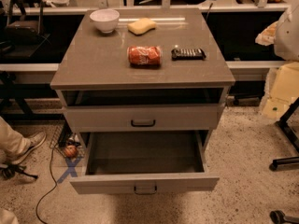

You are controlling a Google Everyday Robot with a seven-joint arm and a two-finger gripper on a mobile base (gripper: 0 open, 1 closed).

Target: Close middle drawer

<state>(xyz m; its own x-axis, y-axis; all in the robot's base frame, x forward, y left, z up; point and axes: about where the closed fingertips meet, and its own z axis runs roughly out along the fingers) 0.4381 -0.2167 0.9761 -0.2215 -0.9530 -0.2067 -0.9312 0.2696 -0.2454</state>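
The middle drawer (144, 183) of the grey cabinet is pulled far out toward me. Its dark grey inside (145, 153) is empty. Its flat grey front carries a small black bar handle (145, 189). Above it sits the top drawer (142, 118) with a like handle (143, 123), close to shut, with a dark gap under the countertop. The lowest drawer is hidden beneath the open one. My gripper is in view at the right edge.
On the countertop (93, 64) are a white bowl (104, 20), a yellow sponge (142, 26), an orange can on its side (144, 55) and a black packet (188, 54). A person's shoe (29, 145) and a cable (46, 195) are at left. A black chair base (286, 161) is at right.
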